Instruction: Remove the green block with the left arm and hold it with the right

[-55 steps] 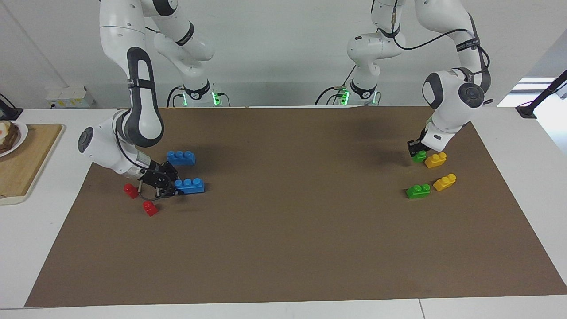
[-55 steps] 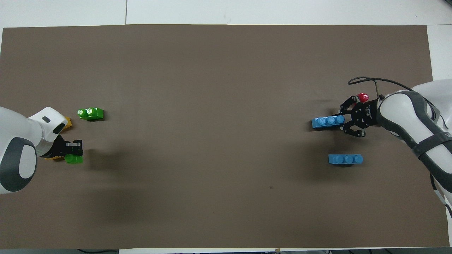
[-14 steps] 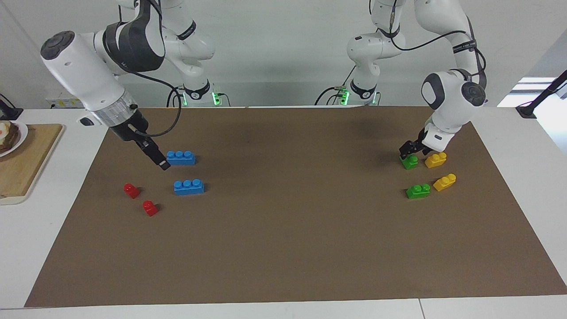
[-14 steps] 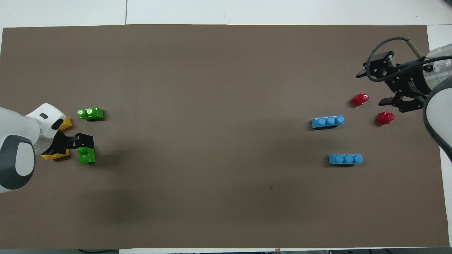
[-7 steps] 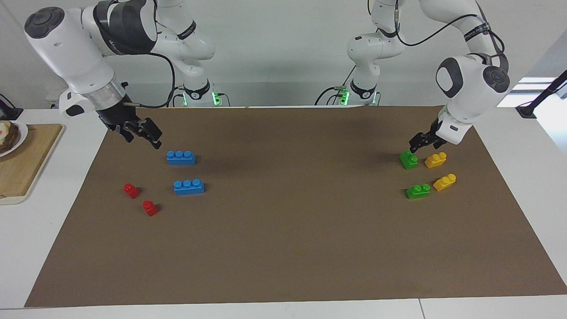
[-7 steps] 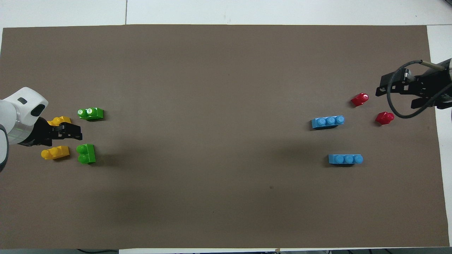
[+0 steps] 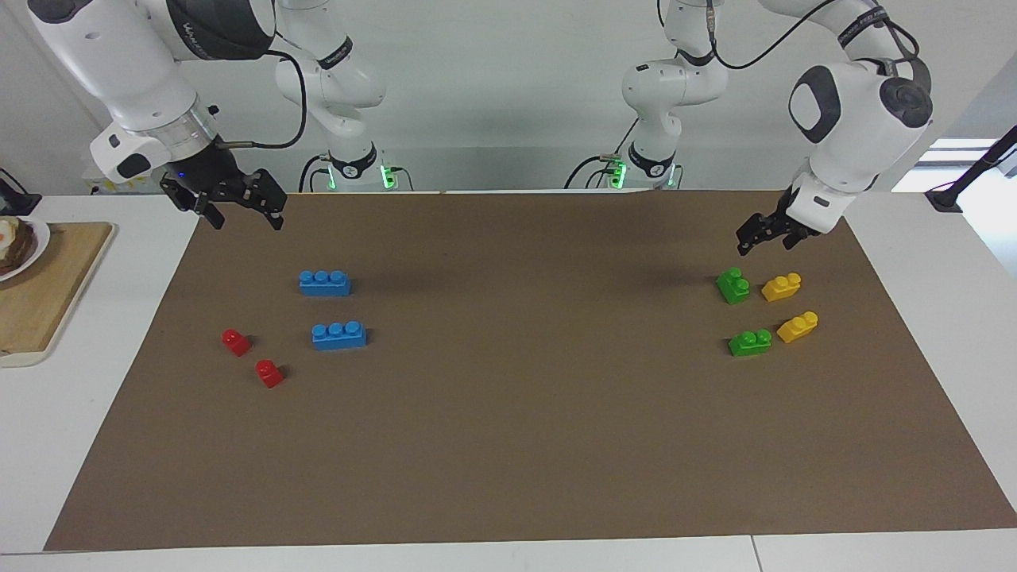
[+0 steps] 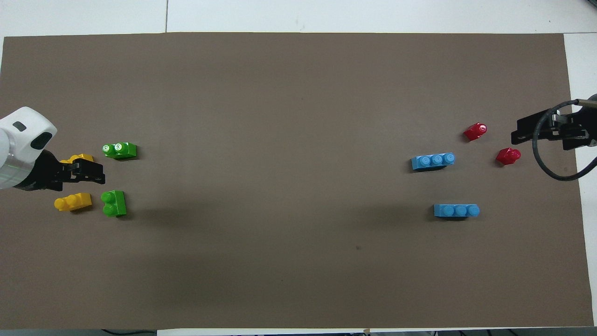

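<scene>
The small bright green two-stud plastic brick [image 7: 732, 285] lies free on the brown-papered bench [image 7: 516, 445], just beside a yellow two-stud plastic brick [image 7: 782, 287] and nearer to the robots than a second green brick [image 7: 750, 342]. The left claw [image 7: 764, 233] hangs empty above it, while the right claw [image 7: 236, 204], spread wide and empty, waits over the right arm's end. I judge the removal done, so the sound move is lifting clear without nudging that yellow brick. The left claw gapes fully open.

two green bricks [image 7: 732, 286], two yellow [image 7: 782, 287], two blue [image 7: 324, 283], two red [image 7: 236, 342]
</scene>
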`<move>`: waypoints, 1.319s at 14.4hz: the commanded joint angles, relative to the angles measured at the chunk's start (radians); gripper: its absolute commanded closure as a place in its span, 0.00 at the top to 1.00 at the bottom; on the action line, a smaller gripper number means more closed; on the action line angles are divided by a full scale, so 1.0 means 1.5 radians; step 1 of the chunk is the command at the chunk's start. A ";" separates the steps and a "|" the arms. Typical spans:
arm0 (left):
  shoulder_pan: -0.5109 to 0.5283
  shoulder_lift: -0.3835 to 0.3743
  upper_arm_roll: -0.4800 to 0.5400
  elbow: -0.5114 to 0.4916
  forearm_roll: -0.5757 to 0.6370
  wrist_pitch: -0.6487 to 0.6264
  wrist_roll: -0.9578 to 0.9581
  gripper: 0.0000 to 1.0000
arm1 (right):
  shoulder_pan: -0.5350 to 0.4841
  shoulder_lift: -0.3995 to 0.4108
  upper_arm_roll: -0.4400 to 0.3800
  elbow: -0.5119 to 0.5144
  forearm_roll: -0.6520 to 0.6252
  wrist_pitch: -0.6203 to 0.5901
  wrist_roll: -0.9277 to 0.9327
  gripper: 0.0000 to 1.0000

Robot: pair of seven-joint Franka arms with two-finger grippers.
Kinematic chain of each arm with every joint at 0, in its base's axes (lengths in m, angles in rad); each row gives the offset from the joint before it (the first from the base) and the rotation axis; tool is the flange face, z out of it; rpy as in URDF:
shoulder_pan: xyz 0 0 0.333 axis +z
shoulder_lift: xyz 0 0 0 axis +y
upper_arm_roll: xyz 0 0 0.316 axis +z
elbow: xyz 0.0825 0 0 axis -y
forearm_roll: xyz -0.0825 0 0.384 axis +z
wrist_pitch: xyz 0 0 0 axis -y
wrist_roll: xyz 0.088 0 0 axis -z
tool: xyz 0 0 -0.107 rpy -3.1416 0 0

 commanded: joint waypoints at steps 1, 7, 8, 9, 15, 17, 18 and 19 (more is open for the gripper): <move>0.004 -0.017 0.008 0.056 -0.006 -0.080 0.002 1.00 | 0.001 -0.011 0.006 0.002 -0.029 -0.015 -0.017 1.00; -0.006 -0.018 0.007 0.091 -0.001 -0.098 0.005 1.00 | -0.010 -0.006 0.007 0.015 -0.068 0.013 -0.018 1.00; -0.009 -0.012 0.008 0.109 0.000 -0.111 0.004 1.00 | -0.009 -0.007 0.007 0.014 -0.068 0.013 -0.015 1.00; -0.014 -0.004 0.009 0.120 0.000 -0.120 0.004 1.00 | -0.009 -0.007 0.007 0.014 -0.067 0.013 -0.012 1.00; -0.043 0.083 0.014 0.214 0.017 -0.161 0.003 1.00 | -0.008 -0.008 0.007 0.012 -0.056 0.009 0.016 1.00; -0.056 0.077 0.017 0.202 0.019 -0.166 0.002 1.00 | -0.007 -0.008 0.007 0.011 -0.055 0.010 0.016 1.00; -0.057 0.072 0.020 0.189 0.021 -0.169 0.001 1.00 | -0.007 -0.008 0.007 0.011 -0.048 0.010 0.019 1.00; -0.058 0.067 0.020 0.184 0.021 -0.169 0.000 1.00 | -0.008 -0.008 0.007 0.011 -0.041 0.010 0.025 1.00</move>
